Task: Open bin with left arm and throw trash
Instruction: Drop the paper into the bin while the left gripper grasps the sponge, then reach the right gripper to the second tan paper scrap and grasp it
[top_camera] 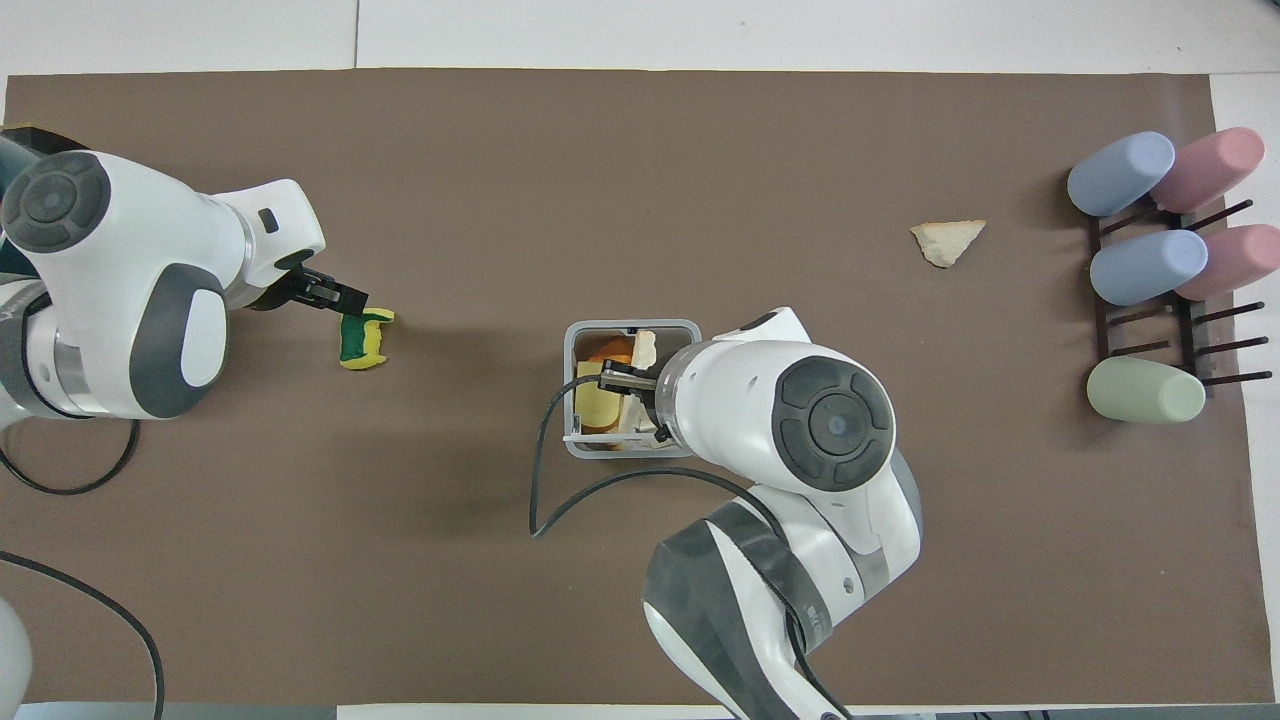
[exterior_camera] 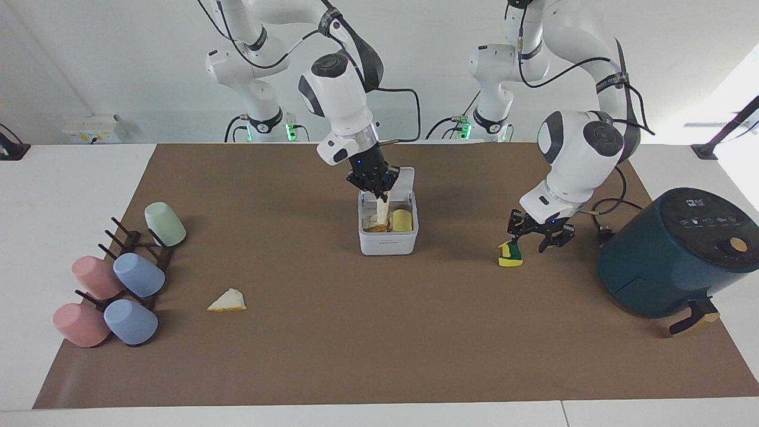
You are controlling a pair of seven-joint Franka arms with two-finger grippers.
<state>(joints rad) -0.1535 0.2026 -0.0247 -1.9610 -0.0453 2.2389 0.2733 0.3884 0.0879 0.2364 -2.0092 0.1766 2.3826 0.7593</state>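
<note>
The white bin (exterior_camera: 388, 242) stands mid-table with its lid (exterior_camera: 405, 179) up; it also shows in the overhead view (top_camera: 572, 343) and holds several scraps. My right gripper (exterior_camera: 377, 185) is shut on a cream wedge (exterior_camera: 382, 210) that hangs down into the bin; the gripper (top_camera: 626, 381) and wedge (top_camera: 645, 348) also show from overhead. My left gripper (exterior_camera: 529, 242) is open, low over the yellow-and-green sponge bit (exterior_camera: 510, 254), which lies toward the left arm's end (top_camera: 362, 338). A second cream wedge (exterior_camera: 227, 301) lies on the mat (top_camera: 946, 241).
A dark teal air fryer (exterior_camera: 676, 255) with its cord stands at the left arm's end. A rack of pastel cups (exterior_camera: 118, 279) lies at the right arm's end (top_camera: 1160, 270). Brown mat (exterior_camera: 379, 344) covers the table.
</note>
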